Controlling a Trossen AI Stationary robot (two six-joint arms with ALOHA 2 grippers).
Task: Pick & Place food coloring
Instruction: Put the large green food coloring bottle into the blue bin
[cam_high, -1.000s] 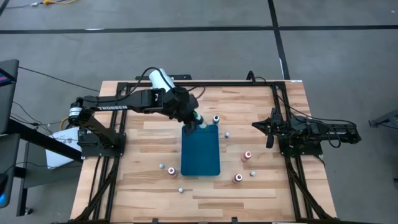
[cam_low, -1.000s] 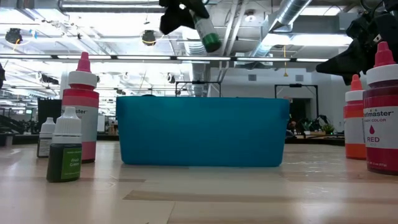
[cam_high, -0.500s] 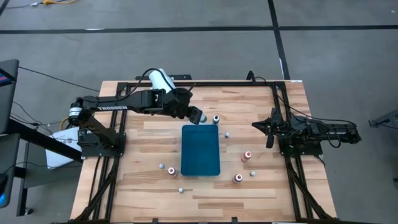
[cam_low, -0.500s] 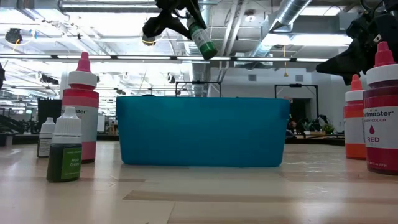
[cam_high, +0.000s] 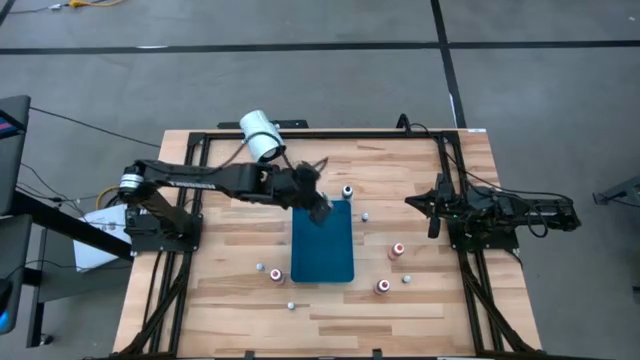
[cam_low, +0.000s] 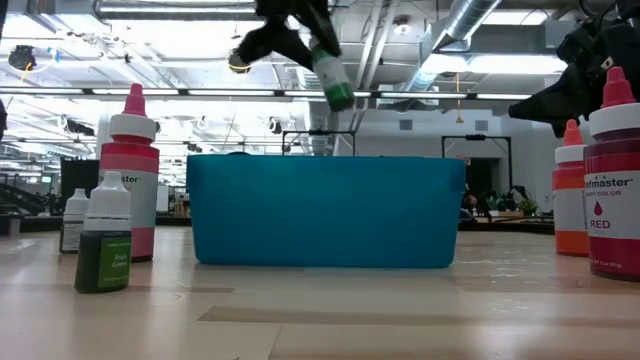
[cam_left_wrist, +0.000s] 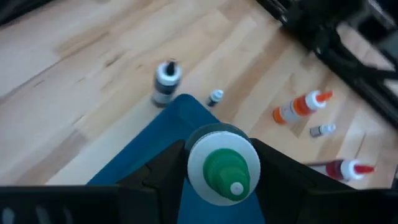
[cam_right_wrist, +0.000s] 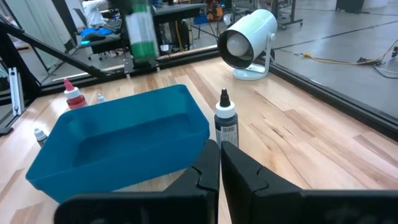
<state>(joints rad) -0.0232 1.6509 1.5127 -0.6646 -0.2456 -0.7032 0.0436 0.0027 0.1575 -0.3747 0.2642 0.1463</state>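
Item: my left end effector (cam_high: 318, 205) grips a small green-capped food coloring bottle (cam_low: 331, 75), above the blue rectangular plastic tray's (cam_high: 322, 252) twelve-o'clock end. Right end effector (cam_high: 432, 203) closed, three o'clock.

The held green-topped bottle (cam_right_wrist: 140, 32) shows blurred — its label unreadable; the right-hand red bottle (cam_low: 615, 180) is cut off.

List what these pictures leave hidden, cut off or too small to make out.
- Green bottle in the left gripper: blurred in the low and right wrist views, so its label cannot be read.
- Tray inside: low view shows only the outer wall; high view has the arm over one end.
- Red bottle: cut by the low view's edge.
- Small bottles on the table: too tiny in the high view to tell colours.
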